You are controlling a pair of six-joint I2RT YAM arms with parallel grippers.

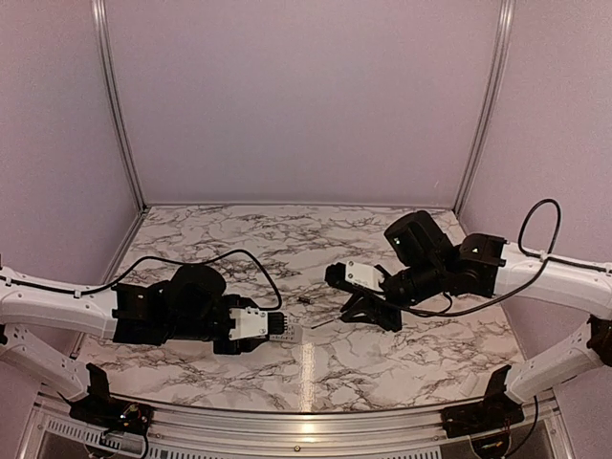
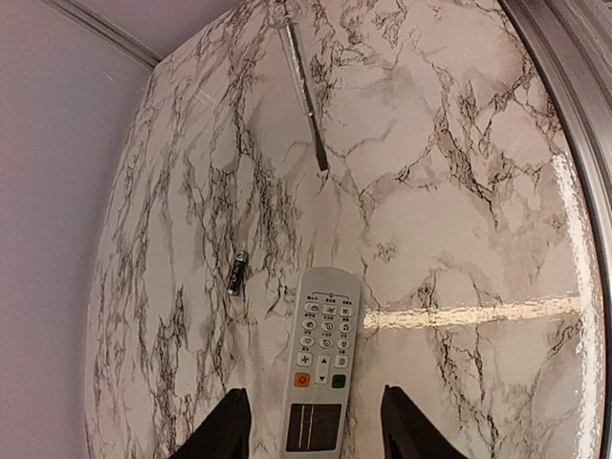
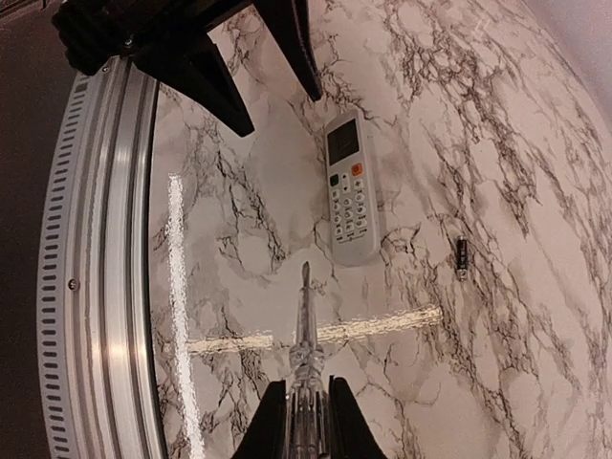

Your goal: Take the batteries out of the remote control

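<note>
**Remote lies face up below the left arm's parted fingers**

The remote control (image 2: 325, 325) lies flat on the marble table (image 1: 382, 363), buttons up. Its display end sits below the fingers of the left gripper (image 3: 279, 113), which stand apart and clear of it. Its long axis runs left to right, nearly in line with the long grey stick (image 3: 306, 325) clamped in the right gripper (image 3: 306, 387). The stick's tip is just right of the remote. One battery (image 3: 461, 256) lies loose on the remote's far side. The left arm is nearer, and the battery door probably faces down.
</note>
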